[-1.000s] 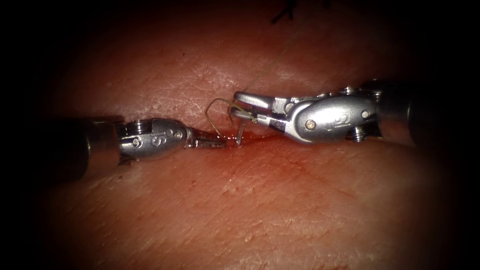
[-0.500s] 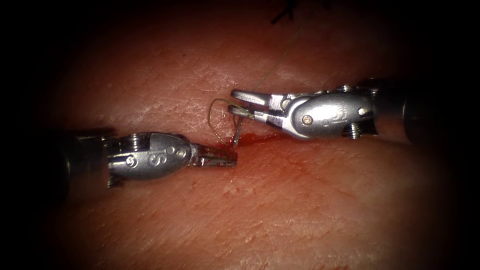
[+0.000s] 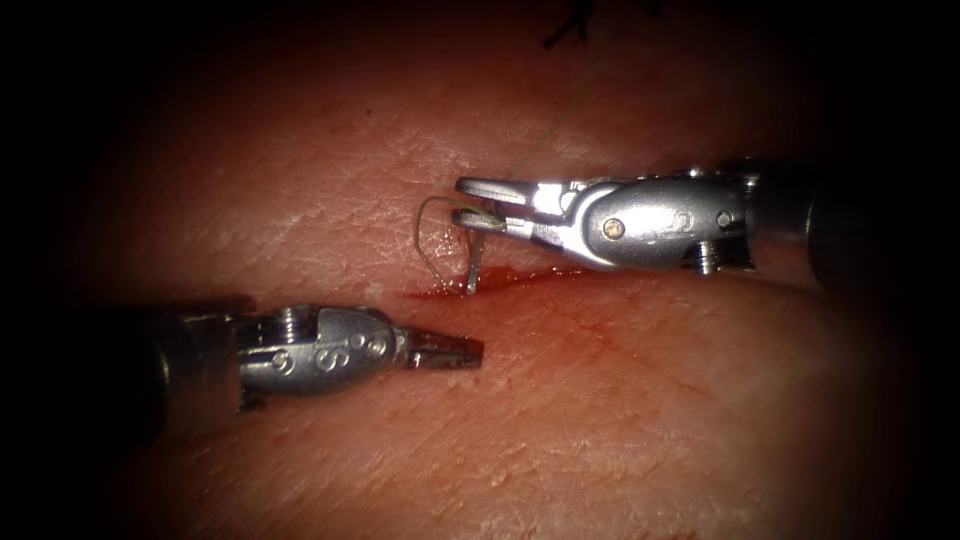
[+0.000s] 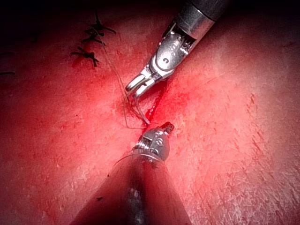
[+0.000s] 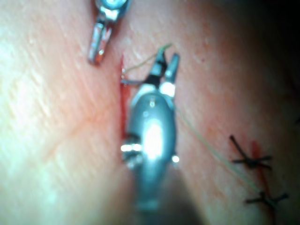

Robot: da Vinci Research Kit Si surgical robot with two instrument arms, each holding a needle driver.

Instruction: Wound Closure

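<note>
In the endoscope view the right tool [image 3: 478, 203] reaches in over the tissue [image 3: 620, 400] with its jaws parted slightly; the lower jaw seems to pinch the needle [image 3: 473, 262] near its upper end, though I cannot tell for sure that the grip is closed. The needle hangs steeply with its lower end in the cut [image 3: 500, 283], where red fluid [image 3: 540, 274] lies. A loop of thread [image 3: 428, 235] curls just left of the needle. The left tool [image 3: 462, 351] lies below and left of the cut, jaws closed and holding nothing. In the left wrist view the left tool [image 4: 166, 126] points at the cut, and the right tool [image 4: 133, 87] sits above the thread [image 4: 125, 110]. In the right wrist view the right tool [image 5: 166, 63] has its jaws apart, the left tool [image 5: 98, 49] beside it, and dark cut ends of thread [image 5: 253, 159] lie well apart.
</note>
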